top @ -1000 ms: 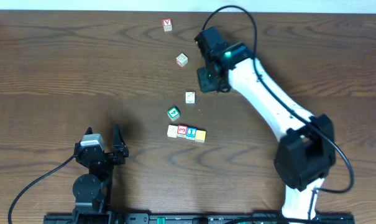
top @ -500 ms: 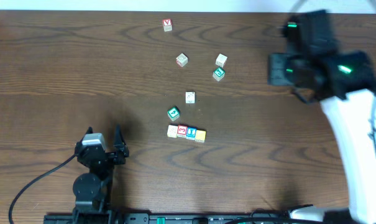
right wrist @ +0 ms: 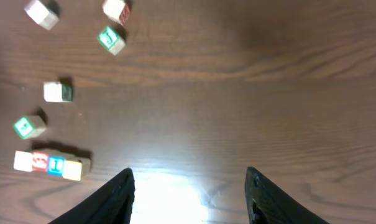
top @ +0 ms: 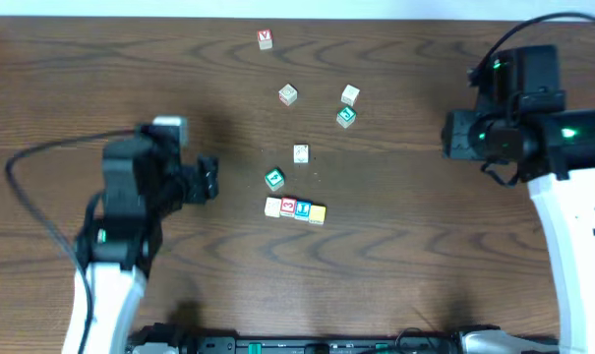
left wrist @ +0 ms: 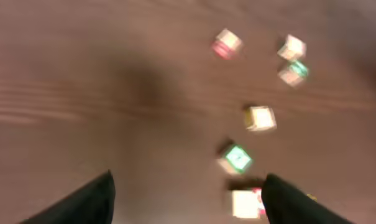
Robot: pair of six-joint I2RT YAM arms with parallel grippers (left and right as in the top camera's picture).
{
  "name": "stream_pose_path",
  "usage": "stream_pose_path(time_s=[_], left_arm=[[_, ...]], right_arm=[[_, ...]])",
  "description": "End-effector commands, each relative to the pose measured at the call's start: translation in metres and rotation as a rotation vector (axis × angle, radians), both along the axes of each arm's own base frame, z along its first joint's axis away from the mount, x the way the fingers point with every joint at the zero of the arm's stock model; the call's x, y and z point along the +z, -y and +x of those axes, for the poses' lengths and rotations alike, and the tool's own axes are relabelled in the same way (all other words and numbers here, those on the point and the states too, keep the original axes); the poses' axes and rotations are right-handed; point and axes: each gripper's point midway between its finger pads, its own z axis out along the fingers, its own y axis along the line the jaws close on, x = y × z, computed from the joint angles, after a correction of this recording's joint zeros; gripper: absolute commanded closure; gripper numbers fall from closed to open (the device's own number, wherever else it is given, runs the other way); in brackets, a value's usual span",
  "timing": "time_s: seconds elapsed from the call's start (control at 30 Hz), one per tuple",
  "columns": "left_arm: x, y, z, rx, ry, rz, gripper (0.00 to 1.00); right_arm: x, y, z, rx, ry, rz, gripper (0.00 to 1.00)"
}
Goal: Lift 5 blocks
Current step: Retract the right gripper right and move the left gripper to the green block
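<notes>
A row of blocks lies mid-table: cream [top: 272, 206], red "3" [top: 288, 207], blue [top: 303, 209], yellow [top: 318, 213]. Just behind the row sits a green block [top: 274, 179]. My left gripper [top: 210, 180] hovers left of them, open and empty; its blurred wrist view shows the green block [left wrist: 237, 158] and the row's cream end [left wrist: 245, 203] by the right finger [left wrist: 287, 202]. My right gripper [top: 452, 136] hangs far right, open and empty [right wrist: 188, 186], with the row [right wrist: 48, 164] and green block [right wrist: 27, 127] far to its left.
Other cubes lie behind: a cream one [top: 301, 153], a green-faced one [top: 346, 117], a pale one [top: 350, 94], another pale one [top: 288, 94], and the red "V" cube [top: 266, 38] near the far edge. Bright glare marks the wood under the right gripper.
The right arm swung from over the cubes to the table's right side, uncovering two cubes. The left arm rose from its front rest and moved toward the blocks.
</notes>
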Motion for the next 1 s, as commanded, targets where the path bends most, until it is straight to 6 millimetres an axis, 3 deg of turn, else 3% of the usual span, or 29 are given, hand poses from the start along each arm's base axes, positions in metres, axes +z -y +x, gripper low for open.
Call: stream_pose_path(time_s=[0.0, 0.17, 0.3, 0.53, 0.63, 0.97], left_arm=[[0.017, 0.054, 0.001, -0.291, -0.024, -0.178, 0.24], [-0.001, 0.075, 0.008, -0.343, -0.116, -0.168, 0.24], [-0.017, 0.079, 0.018, -0.323, -0.119, 0.007, 0.24], [-0.037, 0.107, 0.015, -0.344, -0.110, 0.227, 0.25], [-0.052, 0.107, 0.021, -0.341, -0.100, 0.370, 0.28], [-0.122, 0.097, 0.026, -0.392, -0.250, 0.550, 0.28]], right_arm=[[-0.038, -0.012, -0.003, 0.058, -0.065, 0.055, 0.44], [-0.086, -0.026, -0.008, 0.096, -0.110, 0.123, 0.44], [-0.107, -0.024, -0.015, 0.092, -0.144, 0.121, 0.43], [-0.110, -0.027, -0.015, 0.098, -0.145, 0.140, 0.41], [-0.110, -0.028, -0.018, 0.100, -0.157, 0.147, 0.41], [-0.114, -0.027, -0.031, 0.096, -0.211, 0.143, 0.43]])
